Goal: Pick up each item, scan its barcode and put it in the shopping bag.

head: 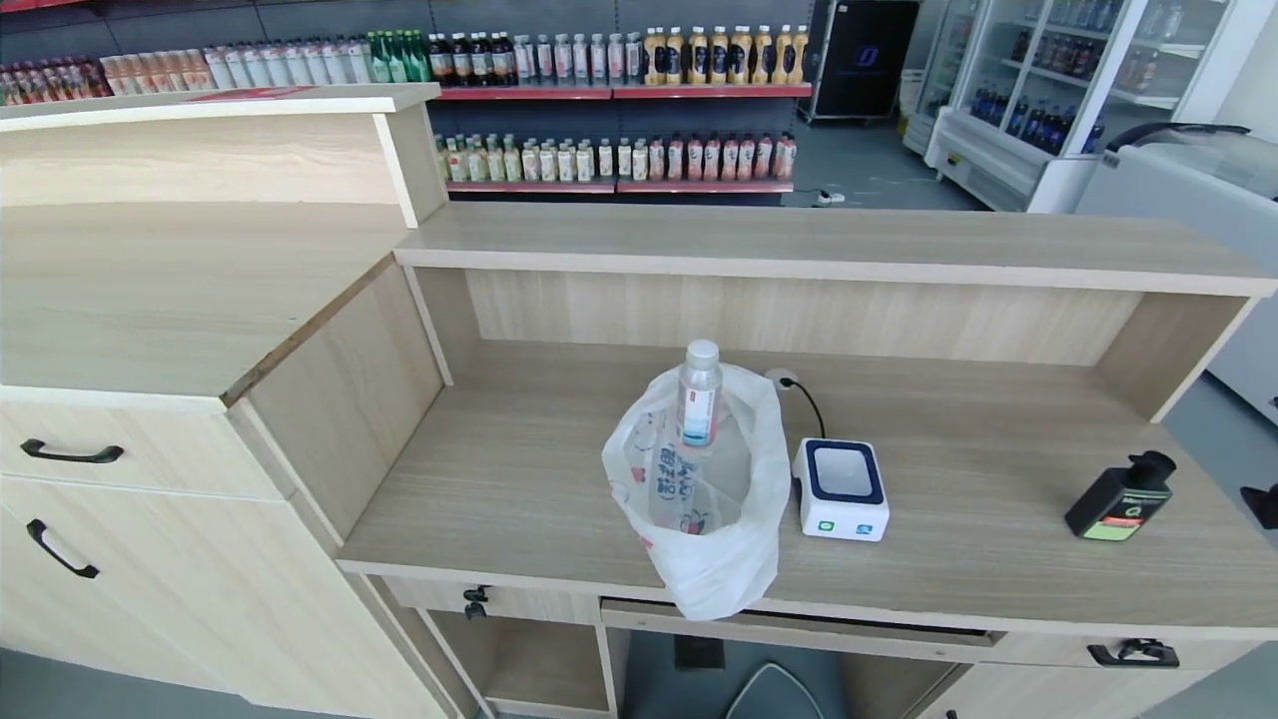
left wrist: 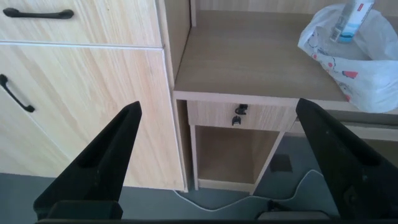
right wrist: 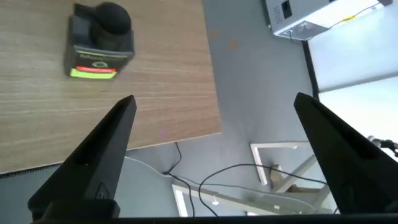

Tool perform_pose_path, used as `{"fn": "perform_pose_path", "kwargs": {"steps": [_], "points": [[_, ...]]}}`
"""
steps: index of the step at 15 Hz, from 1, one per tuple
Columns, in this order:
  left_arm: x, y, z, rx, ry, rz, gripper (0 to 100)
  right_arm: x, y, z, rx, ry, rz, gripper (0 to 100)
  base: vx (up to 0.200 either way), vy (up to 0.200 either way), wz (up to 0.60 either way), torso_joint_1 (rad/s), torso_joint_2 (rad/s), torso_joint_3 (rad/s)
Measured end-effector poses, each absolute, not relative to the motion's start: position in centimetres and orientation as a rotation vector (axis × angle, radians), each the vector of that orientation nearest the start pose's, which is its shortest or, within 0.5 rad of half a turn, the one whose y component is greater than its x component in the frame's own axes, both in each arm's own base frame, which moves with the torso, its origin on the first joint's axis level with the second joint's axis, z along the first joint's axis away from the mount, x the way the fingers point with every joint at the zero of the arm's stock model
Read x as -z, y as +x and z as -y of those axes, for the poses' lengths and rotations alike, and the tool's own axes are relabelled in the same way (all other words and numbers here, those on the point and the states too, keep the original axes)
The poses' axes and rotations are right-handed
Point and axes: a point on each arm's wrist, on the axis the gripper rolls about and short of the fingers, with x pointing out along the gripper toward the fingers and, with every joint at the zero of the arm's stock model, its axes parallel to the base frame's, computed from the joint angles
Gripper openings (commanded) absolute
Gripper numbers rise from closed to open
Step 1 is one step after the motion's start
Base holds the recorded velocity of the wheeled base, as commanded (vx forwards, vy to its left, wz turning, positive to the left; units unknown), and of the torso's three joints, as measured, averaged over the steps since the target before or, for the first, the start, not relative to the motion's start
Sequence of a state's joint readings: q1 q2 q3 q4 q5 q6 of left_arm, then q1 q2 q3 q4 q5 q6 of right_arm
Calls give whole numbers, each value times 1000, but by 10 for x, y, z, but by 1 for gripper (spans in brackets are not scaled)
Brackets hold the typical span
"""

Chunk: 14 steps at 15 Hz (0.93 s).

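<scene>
A white plastic shopping bag point(head: 699, 509) stands open at the counter's front edge, with a clear bottle point(head: 699, 397) upright inside it. To its right is the white barcode scanner point(head: 841, 487). A black bottle with a green and red label point(head: 1118, 497) stands near the counter's right end. My left gripper point(left wrist: 217, 106) is open and holds nothing. It hangs in front of the cabinet, left of the bag point(left wrist: 351, 59). My right gripper point(right wrist: 214, 98) is open too, off the counter's right edge, a short way from the black bottle point(right wrist: 99, 40).
The counter point(head: 519, 479) has a raised back ledge and side walls. A tall cabinet with black drawer handles point(head: 70, 454) stands on the left. A cable point(head: 807, 399) runs back from the scanner. Shelves of drinks and fridges stand behind. More cables point(right wrist: 236, 180) lie on the floor.
</scene>
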State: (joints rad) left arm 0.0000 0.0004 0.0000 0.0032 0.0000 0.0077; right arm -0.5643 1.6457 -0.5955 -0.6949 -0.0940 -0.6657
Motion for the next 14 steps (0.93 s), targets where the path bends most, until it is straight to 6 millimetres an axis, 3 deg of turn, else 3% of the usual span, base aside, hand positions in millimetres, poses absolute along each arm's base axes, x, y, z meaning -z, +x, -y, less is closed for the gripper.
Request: {"fn": "perform_pose_path", "kwargs": {"steps": [4, 8, 14], "points": [[-75, -23, 0, 0, 8, -4, 100, -121, 245, 177, 483, -481, -653, 100, 0, 0, 0, -23, 44, 18], [-75, -23, 0, 0, 8, -4, 100, -100, 273, 207, 260, -520, -632, 100, 0, 0, 0, 0, 0, 0], [-75, -23, 0, 0, 8, -4, 100, -83, 301, 218, -54, -511, -520, 100, 0, 0, 0, 0, 0, 0]]}}
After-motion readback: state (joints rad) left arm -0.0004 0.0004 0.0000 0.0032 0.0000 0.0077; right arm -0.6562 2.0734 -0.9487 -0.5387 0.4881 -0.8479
